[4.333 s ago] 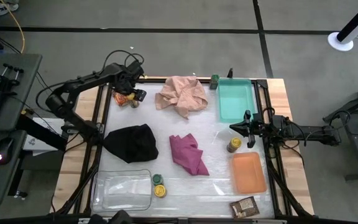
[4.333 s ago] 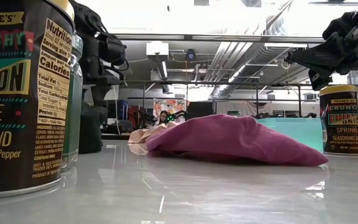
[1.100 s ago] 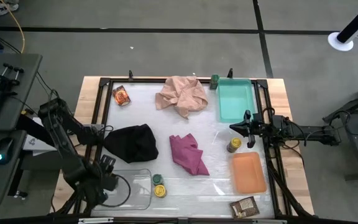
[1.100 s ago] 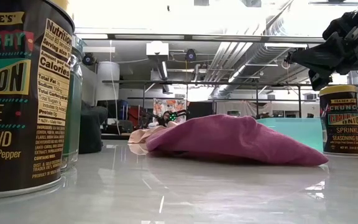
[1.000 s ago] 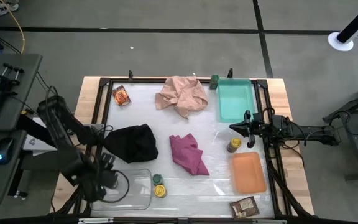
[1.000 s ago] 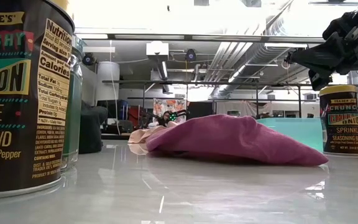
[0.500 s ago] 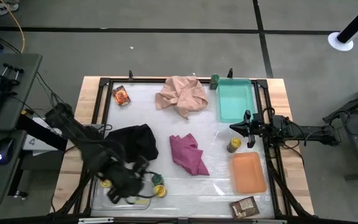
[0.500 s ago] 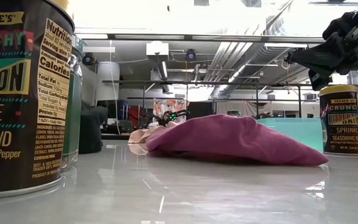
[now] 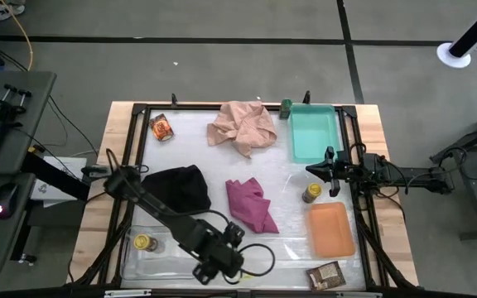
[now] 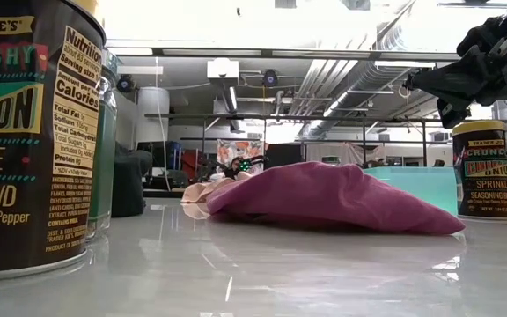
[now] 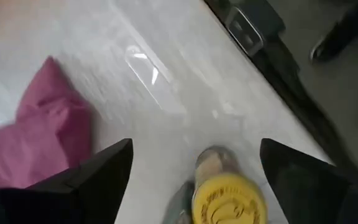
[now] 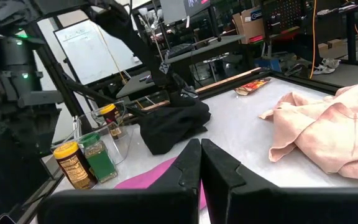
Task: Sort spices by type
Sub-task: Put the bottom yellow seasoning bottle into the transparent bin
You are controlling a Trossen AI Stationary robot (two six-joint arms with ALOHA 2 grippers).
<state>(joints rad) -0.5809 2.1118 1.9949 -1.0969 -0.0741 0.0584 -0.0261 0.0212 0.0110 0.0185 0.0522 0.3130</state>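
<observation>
My left gripper (image 9: 219, 261) hangs open over the table's near edge, right of the clear tray (image 9: 132, 263). In its wrist view a yellow-lidded jar (image 11: 229, 199) stands below and between the spread fingers, untouched, with a green jar (image 11: 180, 208) partly showing beside it. The low view shows both up close: the yellow-lidded jar (image 10: 25, 132) and the green jar (image 10: 104, 132). Another yellow-lidded jar (image 9: 143, 242) stands in the clear tray. A third (image 9: 311, 193) stands left of the orange tray. My right gripper (image 9: 311, 170) waits shut above it.
A packet (image 9: 163, 127) lies at the far left and another (image 9: 325, 275) at the near right. A green jar (image 9: 286, 106) stands by the teal tray (image 9: 313, 132). Black (image 9: 176, 189), pink (image 9: 243, 126) and magenta (image 9: 251, 205) cloths lie mid-table; the orange tray (image 9: 331, 230) is at the right.
My left gripper has swung from over the clear tray toward the table's right edge, along the near edge, to above the two jars there. A yellow-lidded jar now stands uncovered in the clear tray where the gripper was.
</observation>
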